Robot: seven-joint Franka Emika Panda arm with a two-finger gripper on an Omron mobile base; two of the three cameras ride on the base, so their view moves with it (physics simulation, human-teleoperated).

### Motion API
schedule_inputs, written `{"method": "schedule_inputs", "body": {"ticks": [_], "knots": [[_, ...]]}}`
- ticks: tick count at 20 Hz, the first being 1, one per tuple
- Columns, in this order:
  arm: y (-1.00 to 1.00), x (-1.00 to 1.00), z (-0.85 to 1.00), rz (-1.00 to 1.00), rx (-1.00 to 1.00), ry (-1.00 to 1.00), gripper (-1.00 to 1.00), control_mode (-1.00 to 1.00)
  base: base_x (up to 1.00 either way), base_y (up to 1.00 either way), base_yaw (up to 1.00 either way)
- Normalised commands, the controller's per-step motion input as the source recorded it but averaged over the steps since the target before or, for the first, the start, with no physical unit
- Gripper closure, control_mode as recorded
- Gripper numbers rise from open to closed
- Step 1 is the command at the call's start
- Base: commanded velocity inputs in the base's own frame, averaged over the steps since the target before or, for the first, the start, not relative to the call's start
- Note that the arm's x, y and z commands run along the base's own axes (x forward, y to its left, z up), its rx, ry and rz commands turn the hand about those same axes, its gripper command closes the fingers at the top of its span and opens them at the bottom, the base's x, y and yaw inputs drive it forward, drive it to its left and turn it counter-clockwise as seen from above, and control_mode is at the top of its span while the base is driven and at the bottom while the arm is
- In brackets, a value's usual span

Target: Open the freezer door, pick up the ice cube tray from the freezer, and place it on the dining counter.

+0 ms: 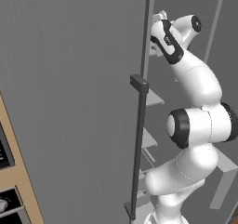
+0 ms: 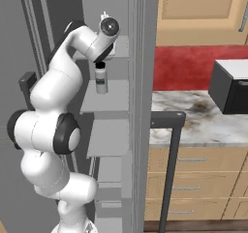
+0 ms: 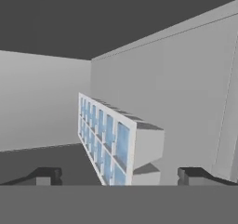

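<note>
From the left base view, the first step looks done: the tall plain grey brushed-metal freezer door (image 1: 69, 102) with its long dark vertical bar handle (image 1: 138, 121) stands swung open across the picture, and past its edge pale shelves (image 1: 153, 97) of the tall grey metal freezer cabinet (image 1: 186, 4) show. The white Franka arm with dark joints (image 1: 195, 125) rises from the lower right, bends at a big elbow and reaches up and inward, its wrist high at the door's edge, hand pushed into the upper compartment. Picking up and carrying to the dining counter remain, by my judgement

From the right base view, the arm folds up from the lower left and its hand points into the freezer above a pale shelf (image 2: 104, 99). To the right lies a white-grey marble counter with brown veins (image 2: 193, 118) bearing a dark box-shaped appliance (image 2: 232, 89); whether this is the dining counter I cannot tell

From the hand view, the small pale blue-white ice cube tray with a grid of square compartments (image 3: 109, 141) sits on the grey freezer floor (image 3: 56, 155), seemingly lying flat with its cups down. The two-finger gripper (image 3: 120, 175) has its dark tips spread wide, one either side of the tray's near end, holding nothing; the tray is not yet grasped
</note>
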Motion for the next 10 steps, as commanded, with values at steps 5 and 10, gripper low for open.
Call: {"method": "schedule_inputs", "body": {"ticks": [5,10], "knots": [[0.00,0.30,-0.16,0.00,0.00,0.01,-1.00,-1.00,0.00,0.00,0.00],[0.00,0.29,-0.11,0.00,0.00,0.01,-1.00,-1.00,0.00,0.00,0.00]]}}
